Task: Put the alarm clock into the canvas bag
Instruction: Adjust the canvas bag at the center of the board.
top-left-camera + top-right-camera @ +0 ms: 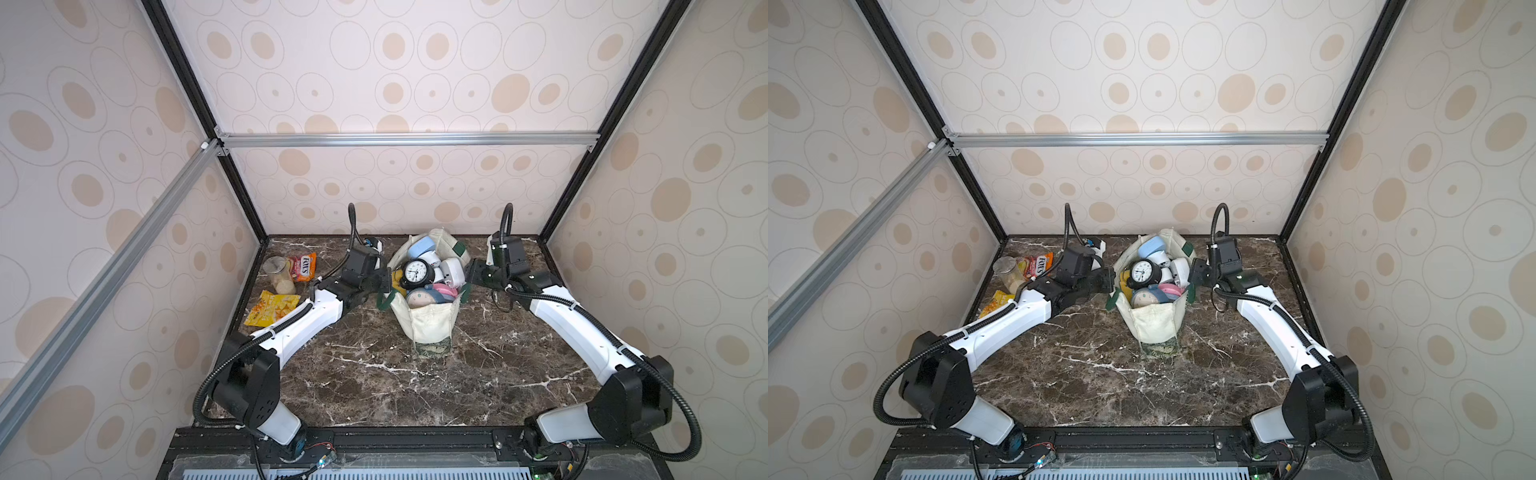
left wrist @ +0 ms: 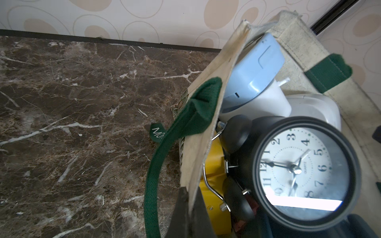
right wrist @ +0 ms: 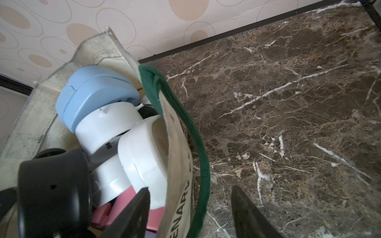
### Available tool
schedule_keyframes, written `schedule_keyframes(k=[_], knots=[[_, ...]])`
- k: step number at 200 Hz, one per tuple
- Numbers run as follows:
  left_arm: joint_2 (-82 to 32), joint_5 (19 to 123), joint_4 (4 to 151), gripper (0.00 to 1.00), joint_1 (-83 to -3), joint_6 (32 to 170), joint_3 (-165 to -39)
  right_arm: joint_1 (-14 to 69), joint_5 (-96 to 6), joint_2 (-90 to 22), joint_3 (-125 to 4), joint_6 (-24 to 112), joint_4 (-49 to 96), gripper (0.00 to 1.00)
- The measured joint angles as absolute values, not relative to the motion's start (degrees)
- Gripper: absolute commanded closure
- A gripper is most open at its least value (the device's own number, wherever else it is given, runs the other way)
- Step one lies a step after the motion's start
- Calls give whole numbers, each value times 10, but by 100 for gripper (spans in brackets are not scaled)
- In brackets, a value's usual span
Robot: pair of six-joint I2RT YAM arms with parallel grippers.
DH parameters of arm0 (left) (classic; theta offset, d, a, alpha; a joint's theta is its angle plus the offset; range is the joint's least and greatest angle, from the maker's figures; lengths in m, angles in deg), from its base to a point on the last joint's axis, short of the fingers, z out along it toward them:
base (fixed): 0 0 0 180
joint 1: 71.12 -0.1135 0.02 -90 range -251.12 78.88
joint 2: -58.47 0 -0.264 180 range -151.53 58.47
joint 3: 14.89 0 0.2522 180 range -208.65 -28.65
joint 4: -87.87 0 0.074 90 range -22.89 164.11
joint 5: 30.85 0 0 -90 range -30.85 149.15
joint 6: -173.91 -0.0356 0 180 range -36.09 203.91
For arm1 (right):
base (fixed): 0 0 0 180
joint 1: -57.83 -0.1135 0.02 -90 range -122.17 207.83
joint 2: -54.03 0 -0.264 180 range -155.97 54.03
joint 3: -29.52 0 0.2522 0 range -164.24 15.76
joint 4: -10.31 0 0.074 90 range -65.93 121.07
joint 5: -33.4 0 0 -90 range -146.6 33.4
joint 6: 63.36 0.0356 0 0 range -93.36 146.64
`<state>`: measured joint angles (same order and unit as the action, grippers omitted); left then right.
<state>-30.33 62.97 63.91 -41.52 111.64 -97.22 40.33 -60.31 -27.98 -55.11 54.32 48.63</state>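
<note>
The brown marble table (image 1: 457, 386) carries the canvas bag (image 1: 424, 328), which stands upright at mid-table in both top views, its mouth open between the two arms. The left gripper (image 1: 386, 281) meets the bag's rim on its own side; only the left wrist view shows its jaws pressed together on the canvas edge. The right gripper (image 3: 189, 187) is spread. The right wrist view alone shows one finger inside the bag and one outside, straddling the wall and the green strap handle (image 3: 185, 127). Snack packets (image 1: 270, 307) lie beside the left arm, seen in the top views only. The black twin-bell alarm clock (image 1: 417, 272) lies on top of the heap of clocks inside the bag, its dial tilted upward. Its bells-to-base axis runs across the bag, with the bells toward the left gripper. The left wrist view reads the dial; the right wrist view gets only the black back. Around it sit a blue clock (image 1: 420, 248), a white clock (image 1: 453, 270) and, clearest in the left wrist view, a yellow clock (image 2: 214, 164)
</note>
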Motion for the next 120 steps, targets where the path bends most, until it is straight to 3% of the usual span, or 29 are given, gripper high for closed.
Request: schedule_keyframes(k=[56, 70, 89, 120], knots=[[-302, 647, 644, 100, -420, 1115, -970, 414, -569, -330, -562, 548, 462, 52], [-302, 658, 648, 100, -421, 1115, -969, 414, -554, -341, -563, 548, 452, 63], [-305, 678, 655, 100, -423, 1117, -969, 415, -521, -344, -563, 548, 440, 100], [-317, 701, 665, 100, -422, 1124, -979, 416, -476, -335, -555, 557, 425, 100]])
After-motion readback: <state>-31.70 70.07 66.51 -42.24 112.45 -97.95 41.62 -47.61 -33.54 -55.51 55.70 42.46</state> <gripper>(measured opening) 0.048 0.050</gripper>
